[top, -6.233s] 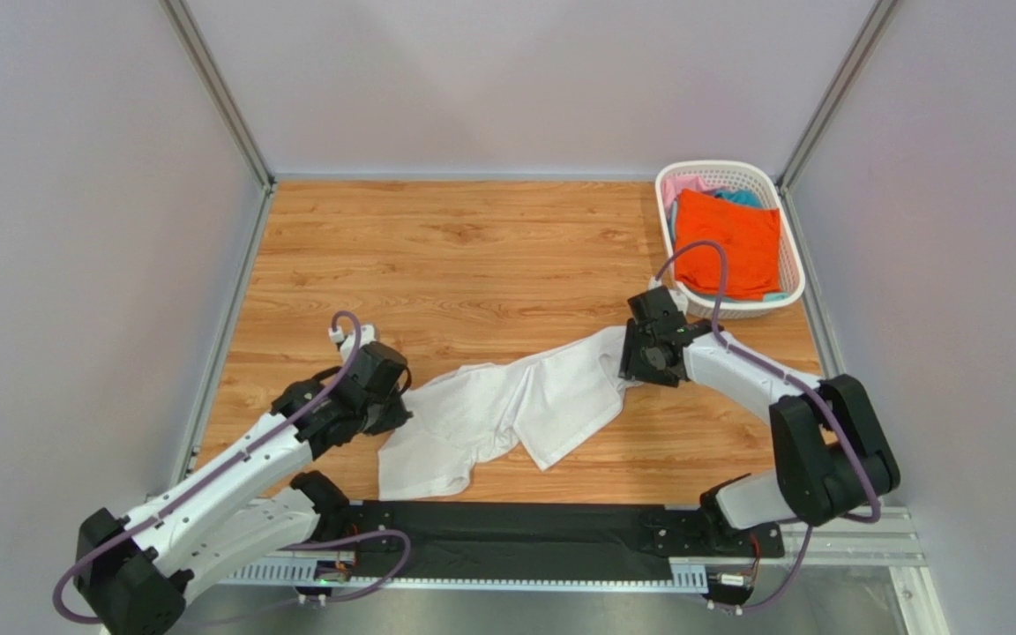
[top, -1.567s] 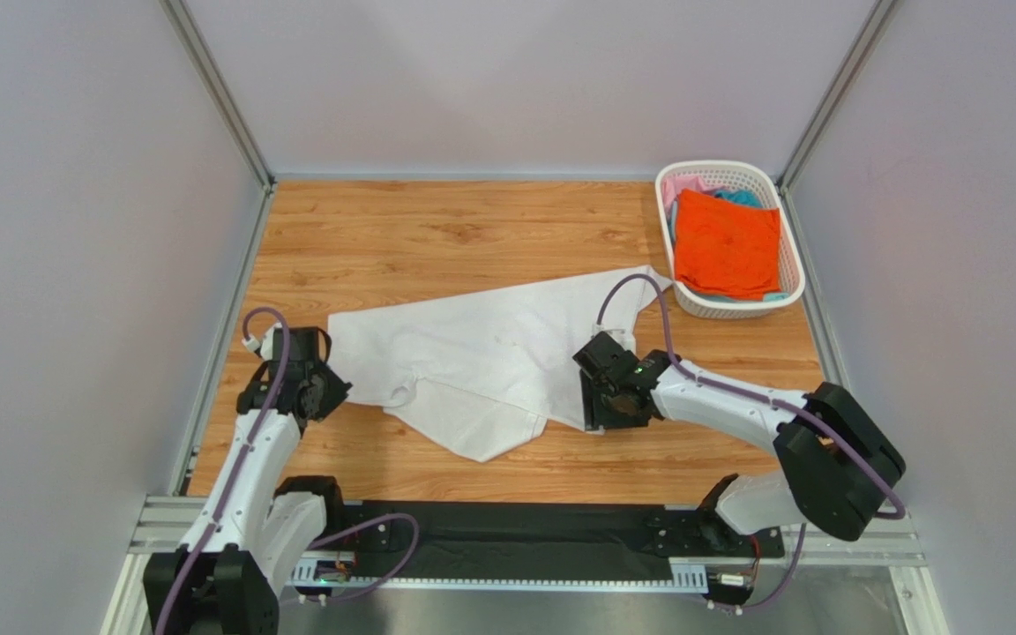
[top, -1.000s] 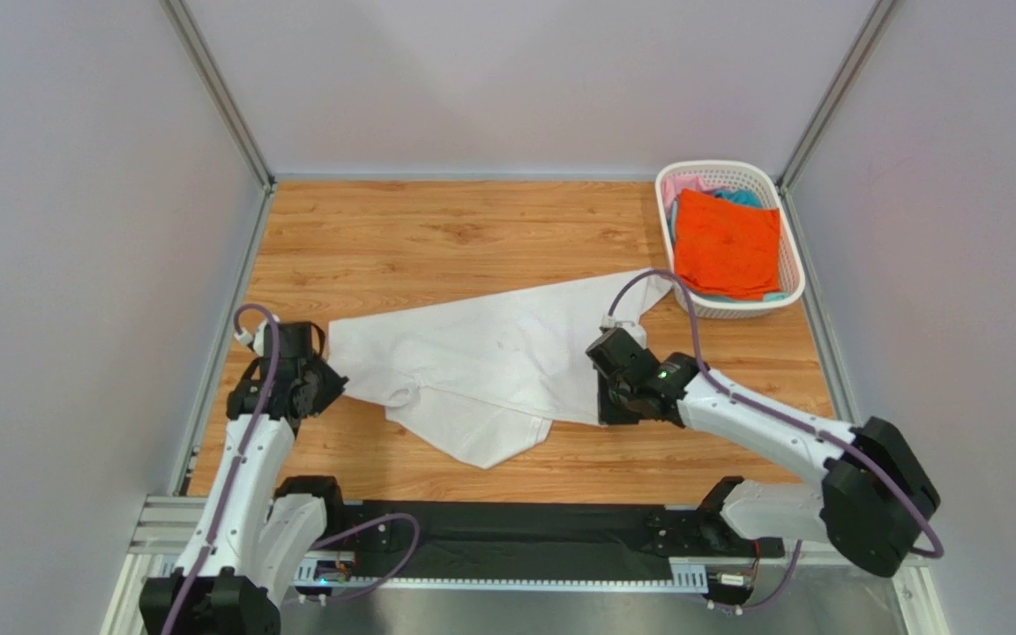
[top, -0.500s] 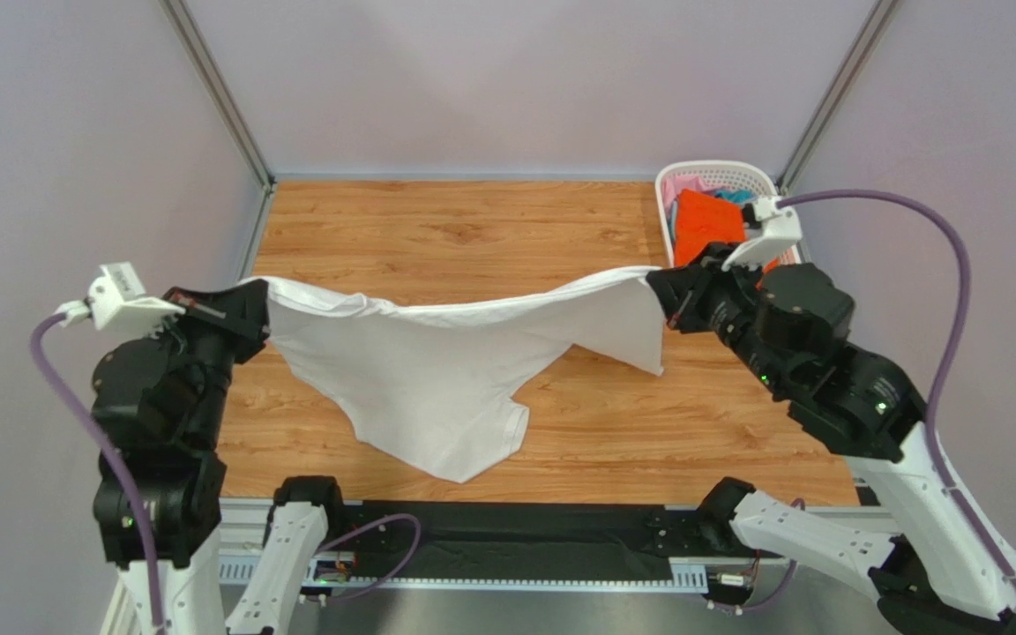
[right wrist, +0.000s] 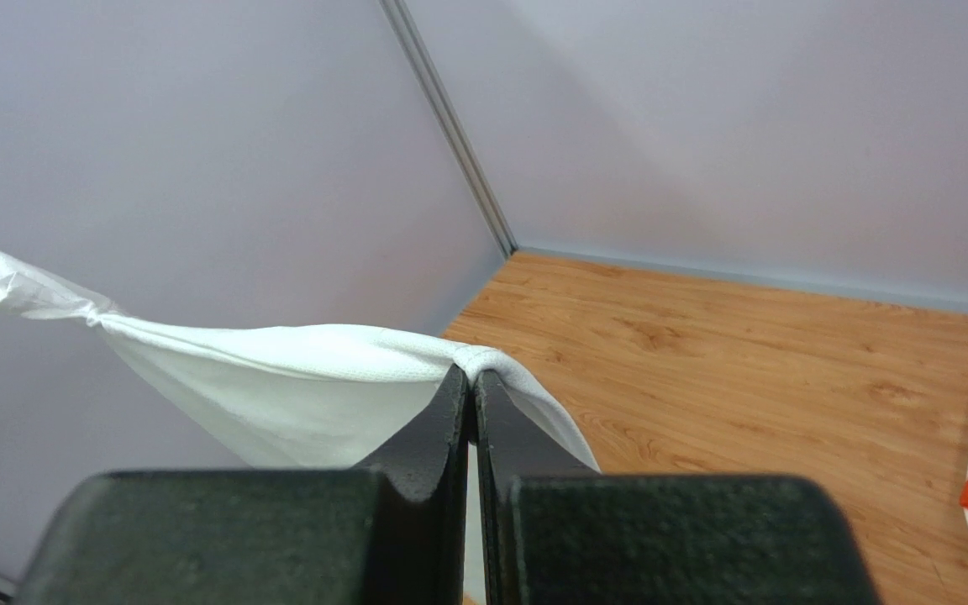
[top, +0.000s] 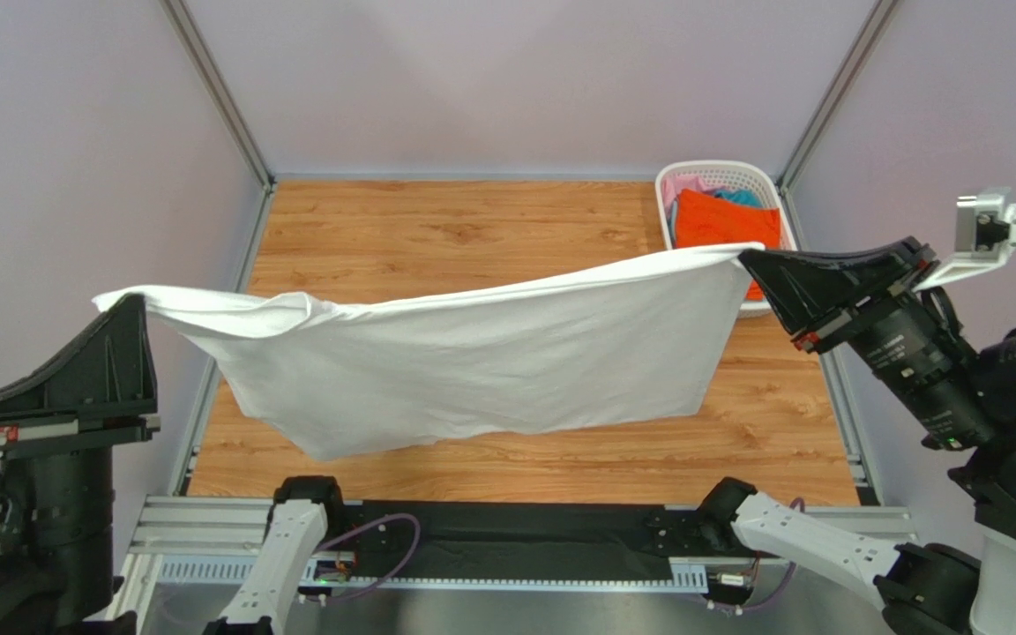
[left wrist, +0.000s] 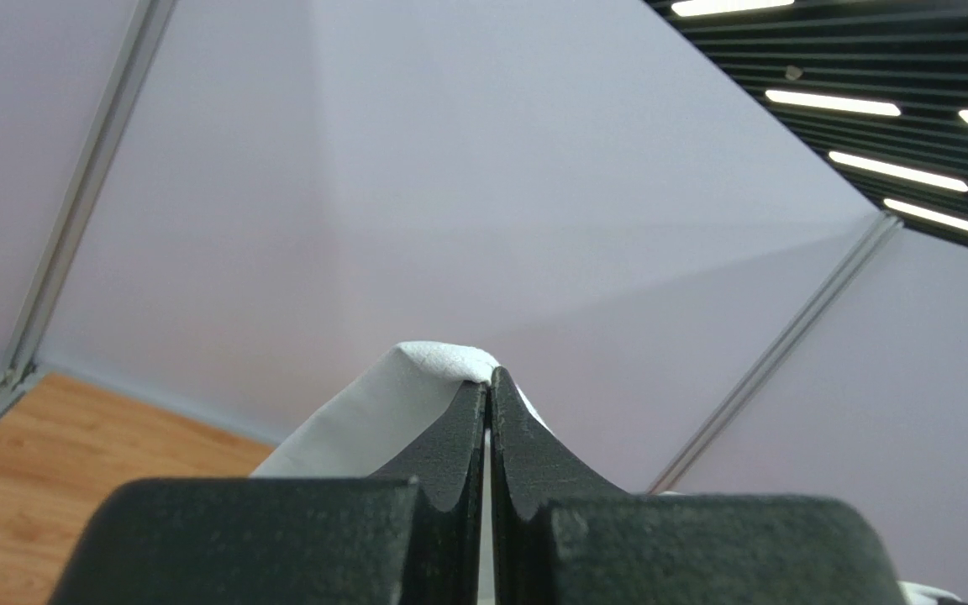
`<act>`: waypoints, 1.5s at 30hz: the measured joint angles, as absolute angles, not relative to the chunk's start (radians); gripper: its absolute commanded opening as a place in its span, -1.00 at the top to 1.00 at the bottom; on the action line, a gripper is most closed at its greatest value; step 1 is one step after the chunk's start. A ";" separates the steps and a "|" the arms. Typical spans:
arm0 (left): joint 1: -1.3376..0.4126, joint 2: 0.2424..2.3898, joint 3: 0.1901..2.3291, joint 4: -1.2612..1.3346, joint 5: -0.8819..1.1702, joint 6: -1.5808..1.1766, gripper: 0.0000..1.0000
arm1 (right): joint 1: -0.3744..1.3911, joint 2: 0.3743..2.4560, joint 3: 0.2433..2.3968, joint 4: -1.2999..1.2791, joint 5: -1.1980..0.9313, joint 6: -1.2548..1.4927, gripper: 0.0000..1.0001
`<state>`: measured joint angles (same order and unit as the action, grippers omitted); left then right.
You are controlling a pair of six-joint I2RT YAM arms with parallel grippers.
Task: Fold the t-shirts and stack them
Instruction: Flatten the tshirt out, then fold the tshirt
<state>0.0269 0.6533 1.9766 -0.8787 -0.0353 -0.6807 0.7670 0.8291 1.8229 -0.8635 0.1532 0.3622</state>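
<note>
The left gripper [left wrist: 489, 378] clamps one corner of the white t-shirt [top: 474, 357] and the right gripper [right wrist: 473, 372] the opposite corner, both jaws closed on cloth. The shirt hangs stretched between them above the wooden table [top: 474, 238]. The far-right basket [top: 725, 168] holds an orange t-shirt [top: 725, 218], perhaps over pink and teal ones.
</note>
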 measured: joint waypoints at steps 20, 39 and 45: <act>0.027 1.132 1.773 -0.669 0.052 -0.579 1.00 | 0.548 1.024 1.577 -0.712 0.215 0.290 1.00; 0.027 2.237 1.888 -0.476 0.171 -0.417 1.00 | 0.208 2.197 1.705 -0.329 -0.231 0.253 1.00; 0.027 2.263 1.931 -0.471 0.174 -0.406 1.00 | 0.199 2.221 1.806 -0.345 -0.253 0.230 1.00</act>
<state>0.0269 2.2627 1.9308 -0.4706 0.1741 -0.4061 0.1986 2.2211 1.8061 -0.3454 -0.2535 0.2298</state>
